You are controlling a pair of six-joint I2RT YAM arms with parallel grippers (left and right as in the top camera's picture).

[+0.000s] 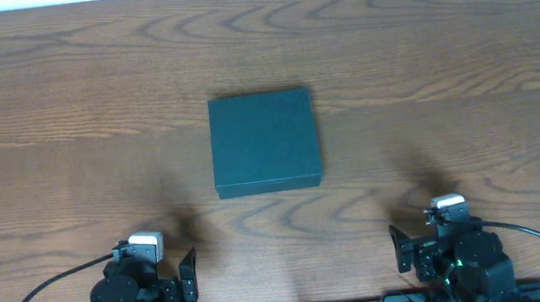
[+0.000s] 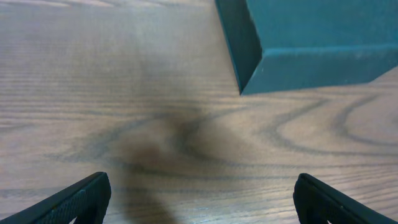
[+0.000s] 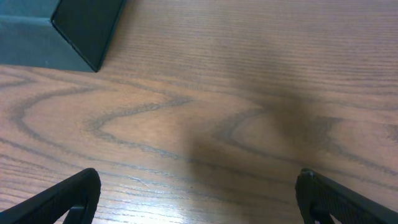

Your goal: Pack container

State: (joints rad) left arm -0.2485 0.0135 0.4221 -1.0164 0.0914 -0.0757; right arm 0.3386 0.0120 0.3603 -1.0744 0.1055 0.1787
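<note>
While the container sits shut at the middle of the worktop, we hold our left gripper and right gripper back near the front edge, fingers spread and empty, probably to leave its lid reachable.

The counter is brown wood with bold swirling grain and a soft sheen, while the container looks matt, smooth, dark teal, like card.
</note>
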